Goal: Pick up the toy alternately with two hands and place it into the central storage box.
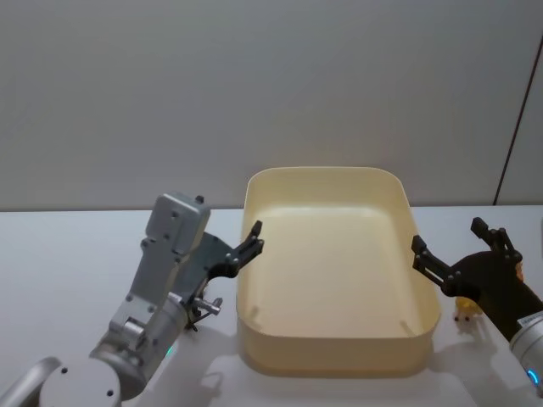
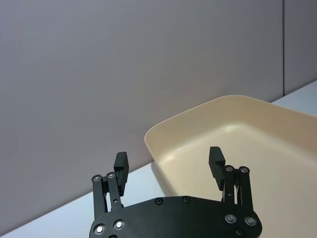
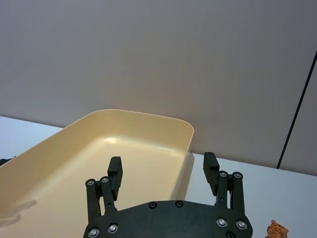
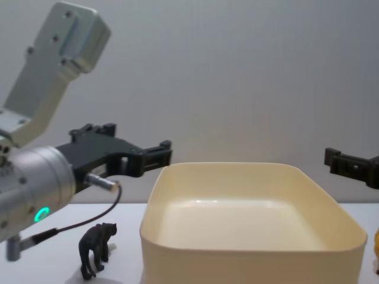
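My left gripper (image 2: 168, 158) and right gripper (image 3: 162, 164) hover with fingers spread on either side of the cream storage box (image 1: 339, 360), a black animal toy (image 4: 98, 248) standing on the white table (image 1: 68, 254) to its left, a tiger toy (image 3: 277, 229) to its right.

Head view: left arm enters at 7 o'clock, silver wrist raised with its green ring lit, left gripper (image 1: 253, 238) aimed toward 2 o'clock, fingers spread wide apart; right arm enters at 4 o'clock, right gripper (image 1: 447, 235) aimed toward 11 o'clock, fingers likewise spread.
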`<state>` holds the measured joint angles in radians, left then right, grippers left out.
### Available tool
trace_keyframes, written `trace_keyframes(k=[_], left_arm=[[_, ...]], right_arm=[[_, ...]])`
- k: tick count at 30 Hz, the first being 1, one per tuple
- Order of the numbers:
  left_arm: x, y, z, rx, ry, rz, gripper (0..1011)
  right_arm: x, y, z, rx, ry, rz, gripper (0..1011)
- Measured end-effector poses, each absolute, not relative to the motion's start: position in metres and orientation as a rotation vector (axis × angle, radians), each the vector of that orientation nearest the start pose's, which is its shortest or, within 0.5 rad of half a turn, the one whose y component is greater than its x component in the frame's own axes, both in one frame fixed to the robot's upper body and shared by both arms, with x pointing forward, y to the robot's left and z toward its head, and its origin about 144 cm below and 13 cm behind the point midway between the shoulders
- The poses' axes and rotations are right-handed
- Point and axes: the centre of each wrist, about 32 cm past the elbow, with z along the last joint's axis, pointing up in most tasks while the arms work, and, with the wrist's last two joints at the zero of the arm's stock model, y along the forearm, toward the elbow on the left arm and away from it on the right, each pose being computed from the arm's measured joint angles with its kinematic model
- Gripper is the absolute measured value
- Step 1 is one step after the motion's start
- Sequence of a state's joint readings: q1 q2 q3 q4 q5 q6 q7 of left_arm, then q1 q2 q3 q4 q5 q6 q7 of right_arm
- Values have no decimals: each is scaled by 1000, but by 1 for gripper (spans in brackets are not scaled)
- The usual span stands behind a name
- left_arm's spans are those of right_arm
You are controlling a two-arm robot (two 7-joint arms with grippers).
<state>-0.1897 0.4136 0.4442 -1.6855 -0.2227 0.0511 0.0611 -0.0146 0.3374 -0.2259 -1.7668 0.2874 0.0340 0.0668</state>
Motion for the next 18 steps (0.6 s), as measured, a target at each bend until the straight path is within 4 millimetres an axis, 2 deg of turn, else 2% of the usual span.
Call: trace_keyframes(k=[10,18], left_arm=[[453,216,1205,130,-161,1304,1001],[446,229,1205,187,-79,1317,1000]], right_arm=[[443,-237,1189,26,-75,-1229,1001],[443,-237,1189,26,-75,-1229,1000]])
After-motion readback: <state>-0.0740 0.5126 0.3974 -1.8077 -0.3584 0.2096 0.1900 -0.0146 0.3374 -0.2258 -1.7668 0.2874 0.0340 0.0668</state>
